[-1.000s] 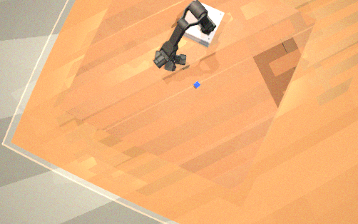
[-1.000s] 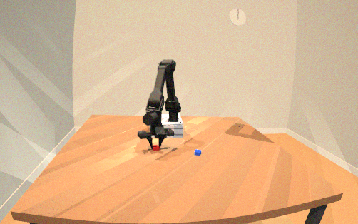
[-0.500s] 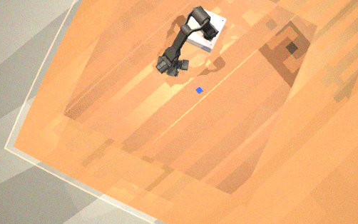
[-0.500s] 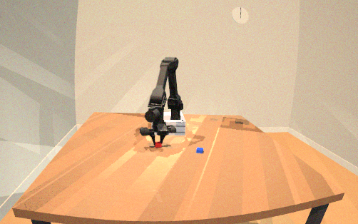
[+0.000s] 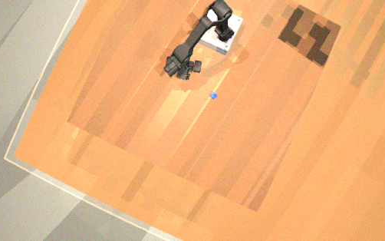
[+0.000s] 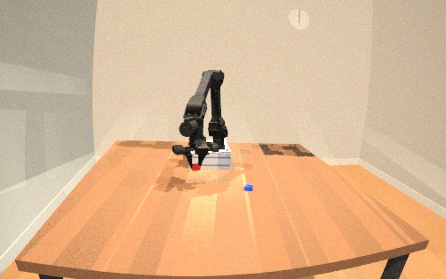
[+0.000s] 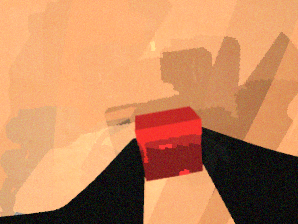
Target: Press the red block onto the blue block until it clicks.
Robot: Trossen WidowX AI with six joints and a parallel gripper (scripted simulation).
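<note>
Red block in claw, blue blk waiting on tabletop

Red block (image 6: 195, 167) (image 7: 169, 145) is btwn the fingertips of the gripper (image 5: 185, 75) (image 6: 196, 165) (image 7: 166, 139), claw closed on its sides; looks to be held above the table (image 5: 132, 96) (image 6: 286, 222), in front of the white base (image 5: 225, 51) (image 6: 224, 162) in ext. view. Blue block (image 5: 213, 95) (image 6: 248, 187) sits on tbl, well apart from red.

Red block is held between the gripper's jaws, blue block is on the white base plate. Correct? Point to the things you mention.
Not quite: the small blue block (image 5: 213, 95) (image 6: 248, 187) sits on the wooden table (image 5: 105, 161) (image 6: 224, 249), apart from the white base plate; top view shows it. The small red block (image 6: 195, 167) (image 7: 169, 145) is held between the jaws.
</note>
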